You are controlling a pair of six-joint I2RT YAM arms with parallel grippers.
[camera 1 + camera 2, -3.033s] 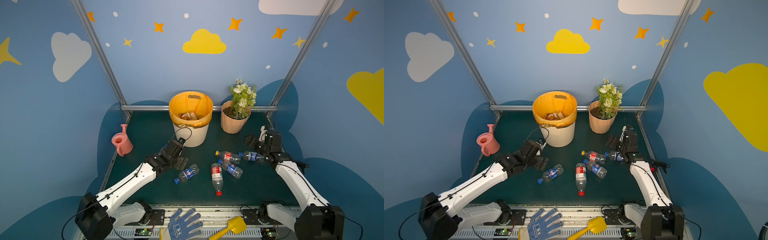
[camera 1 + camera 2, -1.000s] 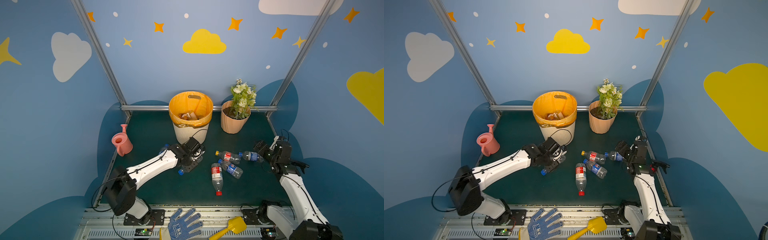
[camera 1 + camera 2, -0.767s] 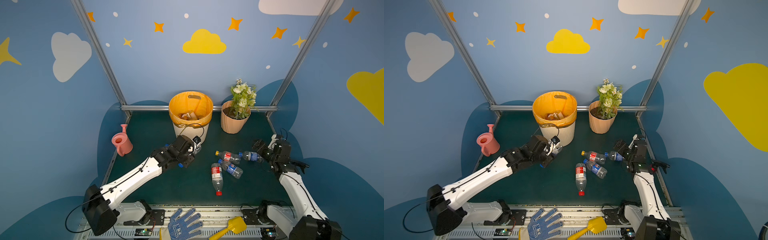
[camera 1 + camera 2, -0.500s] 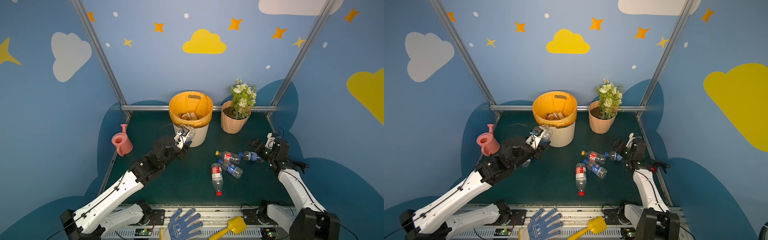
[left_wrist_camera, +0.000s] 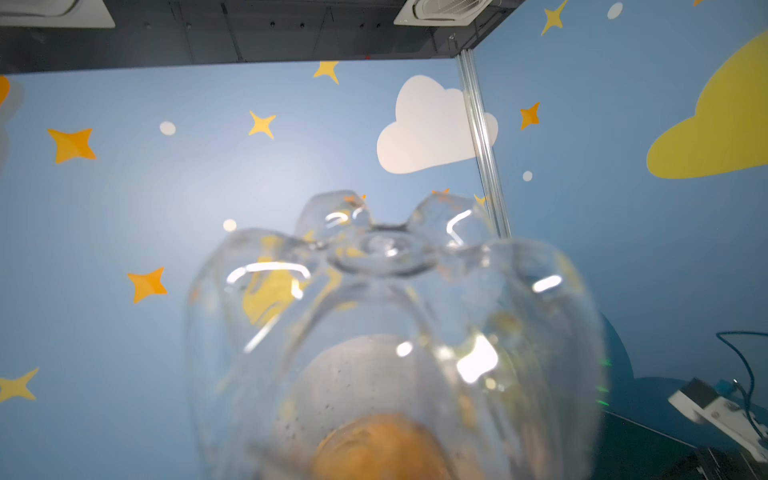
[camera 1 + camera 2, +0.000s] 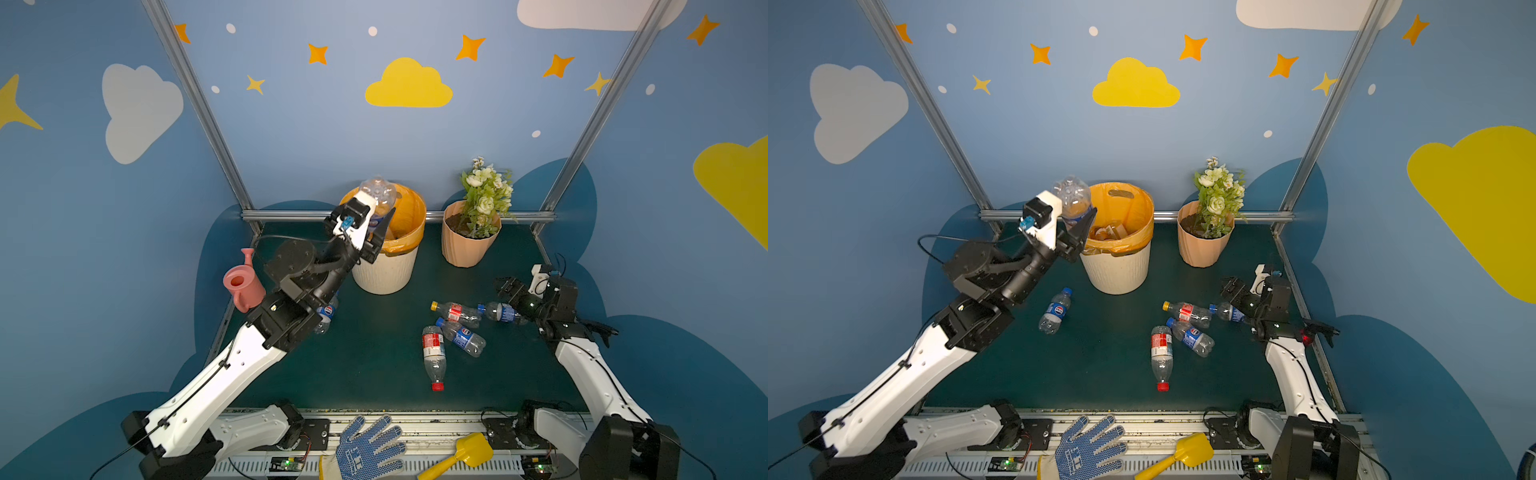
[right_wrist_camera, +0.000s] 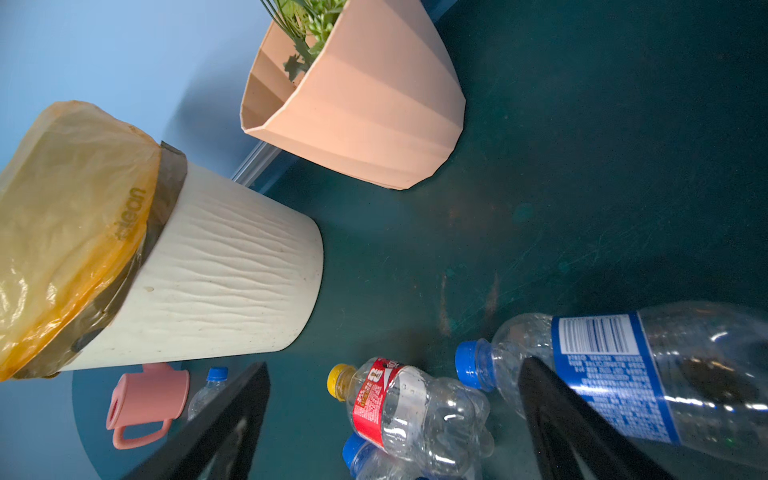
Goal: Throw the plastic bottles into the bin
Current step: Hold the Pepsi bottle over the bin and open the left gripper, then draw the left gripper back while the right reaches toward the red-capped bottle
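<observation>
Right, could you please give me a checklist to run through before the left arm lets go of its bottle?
1. The held bottle sits between the fingers of the left gripper, base up: ok.
2. The held bottle is above the opening of the bin: cannot tell; it is by the rim's left edge.
3. Room in the bin: ok, it is far from full.
4. The flowerpot stands apart from the bin: ok.
5. The right gripper is open and far from the bin: ok.
</observation>
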